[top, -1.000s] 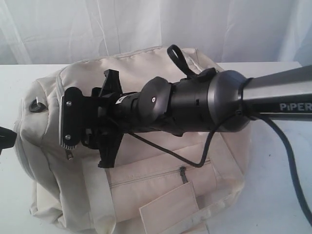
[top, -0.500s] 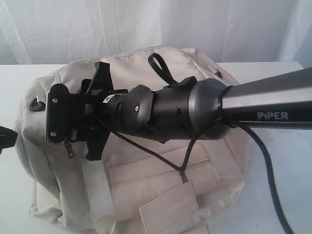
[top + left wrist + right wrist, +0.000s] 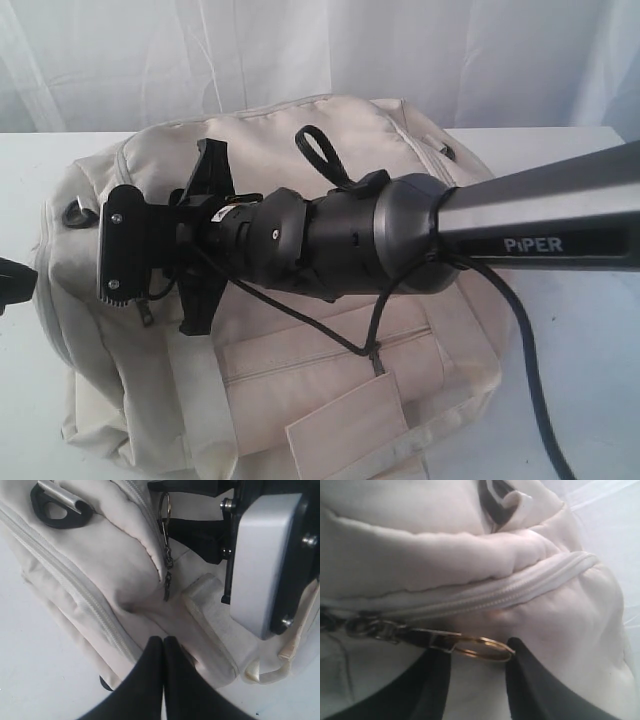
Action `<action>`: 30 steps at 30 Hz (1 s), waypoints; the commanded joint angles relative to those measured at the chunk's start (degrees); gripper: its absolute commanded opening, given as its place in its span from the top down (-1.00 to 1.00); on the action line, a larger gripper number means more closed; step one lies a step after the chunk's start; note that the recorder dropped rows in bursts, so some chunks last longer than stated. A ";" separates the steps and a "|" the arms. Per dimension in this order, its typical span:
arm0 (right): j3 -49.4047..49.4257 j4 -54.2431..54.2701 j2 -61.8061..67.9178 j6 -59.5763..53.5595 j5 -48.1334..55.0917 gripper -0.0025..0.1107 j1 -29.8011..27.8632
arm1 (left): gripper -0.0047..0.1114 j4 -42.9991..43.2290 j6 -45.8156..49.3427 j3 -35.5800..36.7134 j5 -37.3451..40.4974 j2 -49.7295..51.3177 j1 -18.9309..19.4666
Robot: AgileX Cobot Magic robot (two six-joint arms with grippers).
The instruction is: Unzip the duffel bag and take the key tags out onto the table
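Note:
The cream duffel bag [image 3: 300,130] lies zipped on the white table [image 3: 560,400]. My right arm reaches across it to its left end, and the arm's own body hides the fingertips in the exterior view. In the right wrist view my right gripper [image 3: 479,652] has a dark zip pull [image 3: 420,635] and its brass ring [image 3: 482,647] between its fingers, and both fingers touch it. The left wrist view shows the same ring [image 3: 164,505]. My left gripper [image 3: 163,640] is shut and empty beside the bag's end [image 3: 100,565]. The key tags are hidden.
A black strap buckle [image 3: 75,213] sits on the bag's left end. The front zip pocket [image 3: 330,365] and a cream label patch [image 3: 345,425] face the table's front edge. A black cable [image 3: 530,340] hangs from my right arm. White curtain stands behind.
My right arm has shifted slightly at the bag's left end. Its jaws have narrowed onto the zip pull ring. The left gripper has not moved.

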 commanded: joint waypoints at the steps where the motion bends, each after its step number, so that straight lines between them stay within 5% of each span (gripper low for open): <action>1: -0.38 0.07 0.07 0.02 -0.86 0.75 0.08 | 0.92 -0.92 -0.11 0.27 0.28 -0.42 -0.10; 8: -0.38 0.21 -2.40 10.66 -7.12 0.96 0.08 | 0.92 -1.03 -0.11 0.27 0.28 -0.42 -0.10; 30: -12.82 0.21 1.10 13.27 -4.51 0.96 -1.76 | 0.92 -1.49 -0.11 0.82 -1.90 -0.18 -0.10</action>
